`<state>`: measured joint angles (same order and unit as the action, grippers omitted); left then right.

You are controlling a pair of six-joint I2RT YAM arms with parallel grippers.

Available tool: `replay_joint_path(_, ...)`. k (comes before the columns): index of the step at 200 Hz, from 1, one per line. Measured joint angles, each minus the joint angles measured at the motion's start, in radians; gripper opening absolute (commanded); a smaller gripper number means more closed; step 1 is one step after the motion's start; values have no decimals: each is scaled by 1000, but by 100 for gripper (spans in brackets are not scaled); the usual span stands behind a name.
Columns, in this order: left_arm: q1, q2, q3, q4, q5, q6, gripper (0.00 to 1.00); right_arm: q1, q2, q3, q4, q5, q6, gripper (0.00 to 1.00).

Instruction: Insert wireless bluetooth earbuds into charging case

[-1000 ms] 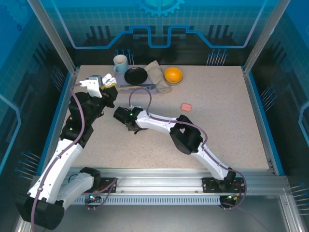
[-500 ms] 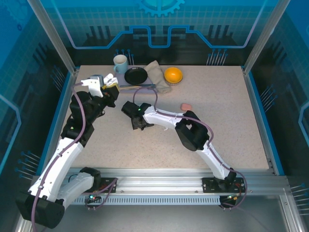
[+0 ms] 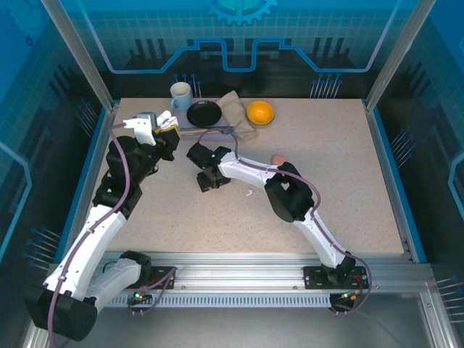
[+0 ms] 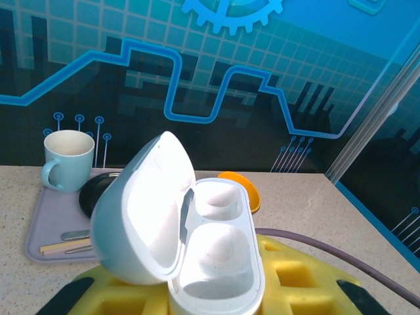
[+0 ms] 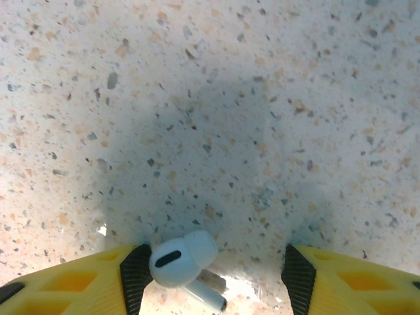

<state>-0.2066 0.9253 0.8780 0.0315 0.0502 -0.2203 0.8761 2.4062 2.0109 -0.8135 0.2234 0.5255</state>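
The left pincer (image 4: 213,292) is clamped on the open white charging case (image 4: 220,256), whose lid is tipped back and whose wells both look empty. To the right of the case and nearer the arm bases, the right pincer (image 5: 218,279) stands wide over the bench (image 5: 216,98). A white earbud (image 5: 178,257) lies against one of its pads, well apart from the other. Centre the jaws on it before closing, or it may skid out. The path to the case looks free, with the mug (image 4: 65,161) standing beyond it.
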Motion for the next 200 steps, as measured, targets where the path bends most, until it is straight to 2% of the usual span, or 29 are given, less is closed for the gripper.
replay_joint_path(82, 0, 0, 0, 0, 0, 0, 0, 2, 53, 100, -62, -1, -60, 55)
replay_joint_path(120, 0, 0, 0, 0, 0, 0, 0, 3, 79, 147, -65, -7, -79, 47)
replay_joint_path(200, 0, 0, 0, 0, 0, -10, 0, 8, 71, 124, -34, 4, -82, 48)
